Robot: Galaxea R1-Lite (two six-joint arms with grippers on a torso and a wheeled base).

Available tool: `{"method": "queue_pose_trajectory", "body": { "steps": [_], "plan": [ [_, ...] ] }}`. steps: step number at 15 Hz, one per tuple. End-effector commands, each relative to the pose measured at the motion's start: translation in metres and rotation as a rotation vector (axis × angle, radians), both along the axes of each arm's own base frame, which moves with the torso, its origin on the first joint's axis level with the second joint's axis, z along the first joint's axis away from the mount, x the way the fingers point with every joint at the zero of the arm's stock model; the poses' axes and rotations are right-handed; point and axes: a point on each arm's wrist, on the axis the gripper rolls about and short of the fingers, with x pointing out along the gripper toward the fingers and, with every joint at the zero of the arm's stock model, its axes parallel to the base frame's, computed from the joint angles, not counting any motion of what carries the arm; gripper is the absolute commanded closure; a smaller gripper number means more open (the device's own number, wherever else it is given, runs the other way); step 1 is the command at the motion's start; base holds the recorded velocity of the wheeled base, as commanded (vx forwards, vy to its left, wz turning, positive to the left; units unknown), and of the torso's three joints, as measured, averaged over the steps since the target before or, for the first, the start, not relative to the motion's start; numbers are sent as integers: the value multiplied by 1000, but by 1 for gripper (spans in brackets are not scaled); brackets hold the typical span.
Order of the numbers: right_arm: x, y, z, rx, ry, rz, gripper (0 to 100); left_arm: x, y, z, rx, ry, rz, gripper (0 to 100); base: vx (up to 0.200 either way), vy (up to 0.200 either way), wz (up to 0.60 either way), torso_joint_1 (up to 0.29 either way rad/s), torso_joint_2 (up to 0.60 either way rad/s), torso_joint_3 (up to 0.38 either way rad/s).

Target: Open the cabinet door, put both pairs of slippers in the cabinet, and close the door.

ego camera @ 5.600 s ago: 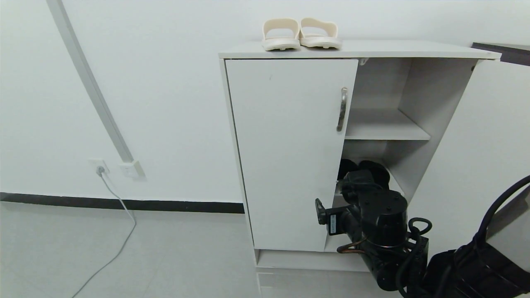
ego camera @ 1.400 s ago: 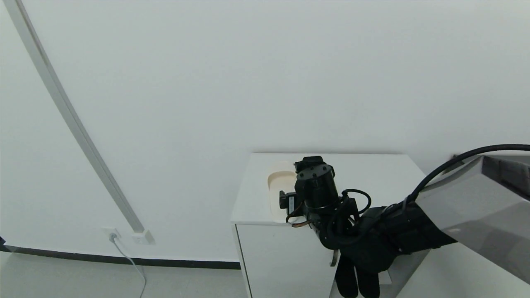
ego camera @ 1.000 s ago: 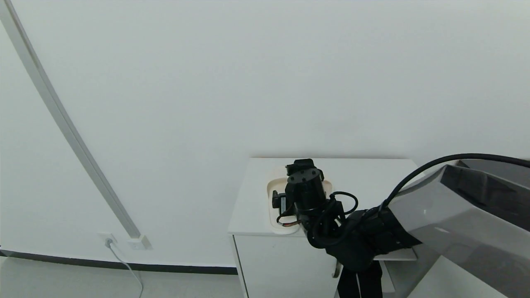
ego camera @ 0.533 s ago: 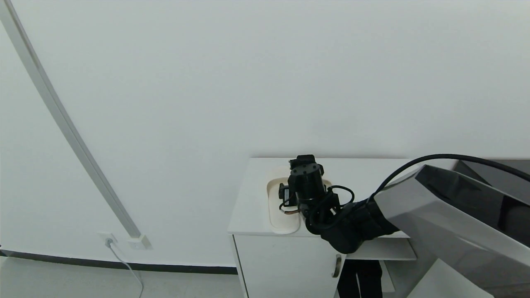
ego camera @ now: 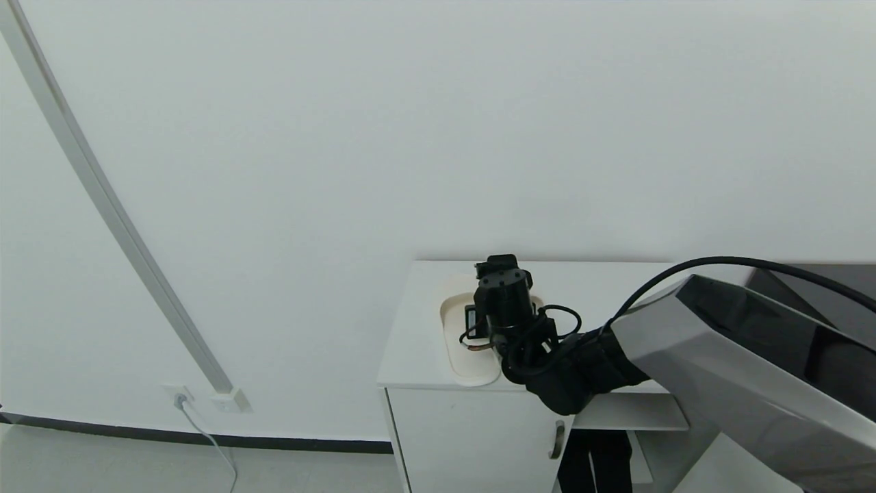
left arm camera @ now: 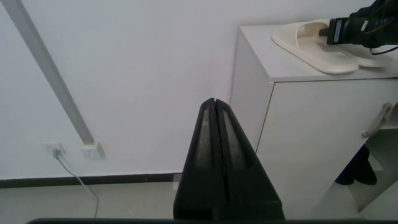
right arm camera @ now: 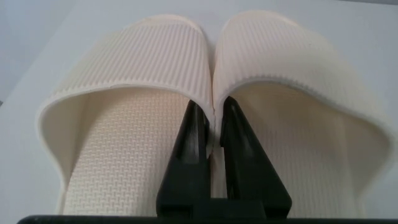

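A pair of cream slippers [ego camera: 465,356] lies side by side on top of the white cabinet [ego camera: 616,281]. My right gripper [ego camera: 497,268] is over them. In the right wrist view its fingers [right arm camera: 196,127] reach one into each slipper [right arm camera: 137,81], shut on the two inner strap edges pressed together between them. My left gripper [left arm camera: 216,106] hangs shut and empty in front of the wall, left of the cabinet [left arm camera: 323,118]. A black pair of slippers [ego camera: 592,459] stands inside the cabinet, low down behind the shelf.
The cabinet's left door [ego camera: 472,445] is closed, its metal handle [ego camera: 558,438] at the inner edge; a shelf [ego camera: 629,414] shows in the open right half. A grey conduit [ego camera: 102,192] runs down the wall to a socket [ego camera: 179,397] with a cable.
The head view has risen since the earliest frame. My right arm rose from the lower shelf to the cabinet top, then pushed forward into the cream slippers.
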Motion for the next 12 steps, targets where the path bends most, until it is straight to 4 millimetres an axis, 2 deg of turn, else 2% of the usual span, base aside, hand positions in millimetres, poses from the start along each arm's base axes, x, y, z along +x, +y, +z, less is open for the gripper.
{"method": "queue_pose_trajectory", "body": {
  "steps": [1,3,7,10,12],
  "plan": [
    [-12,-4,15,11,-10,11,100,0,0,0,0,-1,0,100,0,0,0,0,0,0],
    [-32,-11,32,11,-10,31,100,0,0,0,0,2,0,100,0,0,0,0,0,0],
    [-98,-48,65,1,11,92,100,0,0,0,0,0,0,100,0,0,0,0,0,0],
    [-146,-78,64,-44,53,136,100,0,0,0,1,2,0,100,0,0,0,0,0,0],
    [-158,-87,69,-23,51,144,100,0,0,0,1,2,0,100,0,0,0,0,0,0]
  ]
}}
